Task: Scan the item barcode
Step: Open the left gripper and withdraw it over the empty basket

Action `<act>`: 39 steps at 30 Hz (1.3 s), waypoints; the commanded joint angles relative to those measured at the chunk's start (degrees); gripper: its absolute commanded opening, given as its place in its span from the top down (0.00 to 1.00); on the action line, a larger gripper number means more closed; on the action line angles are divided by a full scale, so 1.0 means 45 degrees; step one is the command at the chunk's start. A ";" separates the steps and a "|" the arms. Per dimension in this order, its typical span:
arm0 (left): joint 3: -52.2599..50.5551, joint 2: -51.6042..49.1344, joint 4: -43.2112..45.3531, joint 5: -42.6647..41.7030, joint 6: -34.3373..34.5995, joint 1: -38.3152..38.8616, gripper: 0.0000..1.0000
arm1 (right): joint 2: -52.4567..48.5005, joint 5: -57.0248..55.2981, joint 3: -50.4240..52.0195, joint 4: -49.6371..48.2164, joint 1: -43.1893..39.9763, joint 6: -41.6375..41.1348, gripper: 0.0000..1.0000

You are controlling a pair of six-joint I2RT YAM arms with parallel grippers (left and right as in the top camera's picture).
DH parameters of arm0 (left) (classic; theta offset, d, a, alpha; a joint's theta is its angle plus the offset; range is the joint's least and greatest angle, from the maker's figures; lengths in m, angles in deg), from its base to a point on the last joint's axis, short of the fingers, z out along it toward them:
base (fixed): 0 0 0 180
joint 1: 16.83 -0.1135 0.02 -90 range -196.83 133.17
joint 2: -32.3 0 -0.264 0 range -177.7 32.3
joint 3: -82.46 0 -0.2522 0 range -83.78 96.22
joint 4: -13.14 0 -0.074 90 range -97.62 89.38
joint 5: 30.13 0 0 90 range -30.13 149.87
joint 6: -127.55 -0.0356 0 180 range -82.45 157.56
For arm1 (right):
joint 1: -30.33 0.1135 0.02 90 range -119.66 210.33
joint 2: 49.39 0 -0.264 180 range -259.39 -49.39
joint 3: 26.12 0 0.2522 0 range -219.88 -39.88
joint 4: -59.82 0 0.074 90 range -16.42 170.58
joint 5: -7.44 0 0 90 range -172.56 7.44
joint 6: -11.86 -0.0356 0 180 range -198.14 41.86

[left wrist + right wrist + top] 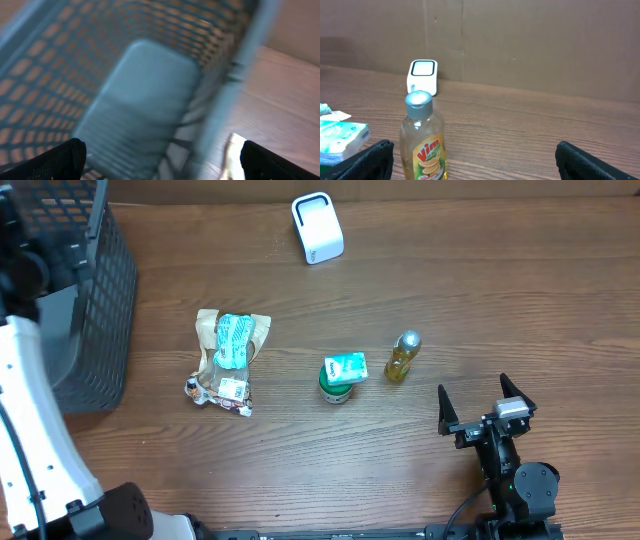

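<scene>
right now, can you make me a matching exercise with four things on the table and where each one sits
Things
1. white scanner
2. yellow bottle
3. snack bag
4. mesh basket

Places
A. far left edge
B. closest to the right gripper
C. far side, near the centre
D. between the basket and the green pack

Pairs: 1-C, 2-B, 3-D, 4-A

White scanner (317, 227) upright at far edge; yellow Vim btl (402, 357) upright, silver cap.
</scene>
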 commanded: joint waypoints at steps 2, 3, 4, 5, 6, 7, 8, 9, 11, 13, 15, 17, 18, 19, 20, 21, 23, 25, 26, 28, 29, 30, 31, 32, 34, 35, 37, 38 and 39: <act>0.0223 0.0117 0.0155 -0.0559 -0.0291 -0.1549 0.00 | 0.0117 -0.0112 0.0136 -0.0034 -0.0029 0.0019 0.00; 0.0223 0.0087 0.0131 -0.0554 -0.0282 -0.1831 0.01 | 0.0117 -0.0112 0.0136 -0.0034 -0.0029 0.0019 0.00; 0.0223 0.0039 0.0151 -0.0573 -0.0272 -0.2118 0.00 | 0.0117 -0.0112 0.0136 -0.0034 -0.0029 0.0015 0.00; 0.0223 0.0000 0.0146 -0.0568 -0.0272 -0.2322 0.01 | 0.0117 -0.0112 0.0136 -0.0034 -0.0029 0.0015 0.00; 0.0223 -0.0039 0.0136 -0.0559 -0.0287 -0.2492 0.00 | 0.0117 -0.0112 0.0136 -0.0034 -0.0029 0.0019 0.00; 0.0223 -0.0053 0.0146 -0.0544 -0.0287 -0.2603 0.00 | 0.0117 -0.0112 0.0136 -0.0034 -0.0029 0.0019 0.00; 0.0223 -0.0073 0.0141 -0.0539 -0.0287 -0.2720 0.00 | 0.0117 -0.0112 0.0136 -0.0034 -0.0029 0.0019 0.00; 0.0223 -0.0087 0.0141 -0.0534 -0.0287 -0.2793 0.00 | 0.0117 -0.0112 0.0136 -0.0034 -0.0029 0.0015 0.00; 0.0223 -0.0097 0.0136 -0.0525 -0.0287 -0.2861 0.01 | 0.0117 -0.0112 0.0136 -0.0034 -0.0029 0.0015 0.00; 0.0223 -0.0097 0.0136 -0.0529 -0.0287 -0.2856 0.00 | 0.0117 -0.0112 0.0136 -0.0034 -0.0029 0.0019 0.00; 0.0223 -0.0097 0.0097 -0.0529 -0.0287 -0.2764 0.00 | 0.0117 -0.0112 0.0136 -0.0034 -0.0029 0.0015 0.00; 0.0223 -0.0097 -0.0034 -0.0534 -0.0287 -0.2686 0.00 | 0.0117 -0.0112 0.0136 -0.0034 -0.0029 0.0019 0.00; 0.0223 -0.0102 -0.0058 -0.0529 -0.0287 -0.2691 0.00 | 0.0117 -0.0112 0.0136 -0.0034 -0.0029 0.0019 0.00; 0.0223 -0.0117 -0.0053 -0.0529 -0.0282 -0.2691 0.00 | 0.0117 -0.0112 0.0136 -0.0034 -0.0029 0.0019 0.00; 0.0223 -0.0121 -0.0058 -0.0529 -0.0287 -0.2696 0.00 | 0.0117 -0.0112 0.0136 -0.0034 -0.0029 0.0015 0.00; 0.0223 -0.0141 -0.0053 -0.0529 -0.0287 -0.2696 0.01 | 0.0117 -0.0112 0.0136 -0.0034 -0.0029 0.0019 0.00; 0.0223 -0.0146 -0.0053 -0.0529 -0.0287 -0.2705 0.01 | 0.0117 -0.0112 0.0136 -0.0034 -0.0029 0.0019 0.00; 0.0223 -0.0141 -0.0063 -0.0529 -0.0287 -0.2701 0.00 | 0.0117 -0.0112 0.0136 -0.0034 -0.0029 0.0015 0.00; 0.0223 -0.0141 -0.0063 -0.0534 -0.0282 -0.2671 0.00 | 0.0117 -0.0112 0.0136 -0.0034 -0.0029 0.0015 0.00; 0.0223 -0.0141 -0.0083 -0.0529 -0.0282 -0.2565 0.00 | 0.0117 -0.0112 0.0136 -0.0034 -0.0029 0.0019 0.00; 0.0223 -0.0141 -0.0102 -0.0534 -0.0287 -0.2506 0.01 | 0.0117 -0.0112 0.0136 -0.0034 -0.0029 0.0015 0.00; 0.0223 -0.0141 -0.0097 -0.0529 -0.0282 -0.2487 0.01 | 0.0117 -0.0112 0.0136 -0.0034 -0.0029 0.0019 0.00; 0.0223 -0.0141 -0.0097 -0.0529 -0.0287 -0.2487 0.00 | 0.0117 -0.0112 0.0136 -0.0034 -0.0029 0.0019 0.00; 0.0223 -0.0141 -0.0097 -0.0529 -0.0287 -0.2492 0.00 | 0.0117 -0.0112 0.0136 -0.0034 -0.0029 0.0015 0.00; 0.0223 -0.0151 -0.0097 -0.0529 -0.0287 -0.2535 0.00 | 0.0117 -0.0112 0.0136 -0.0034 -0.0029 0.0015 0.00; 0.0223 -0.0155 -0.0097 -0.0525 -0.0287 -0.2594 0.00 | 0.0117 -0.0112 0.0136 -0.0034 -0.0029 0.0015 0.00; 0.0223 -0.0155 -0.0097 -0.0525 -0.0287 -0.2623 0.00 | 0.0117 -0.0112 0.0136 -0.0034 -0.0029 0.0015 0.00; 0.0223 -0.0155 -0.0097 -0.0525 -0.0287 -0.2623 0.00 | 0.0117 -0.0112 0.0136 -0.0034 -0.0029 0.0019 0.00; 0.0223 -0.0155 -0.0097 -0.0525 -0.0287 -0.2623 0.00 | 0.0117 -0.0112 0.0136 -0.0034 -0.0029 0.0019 0.00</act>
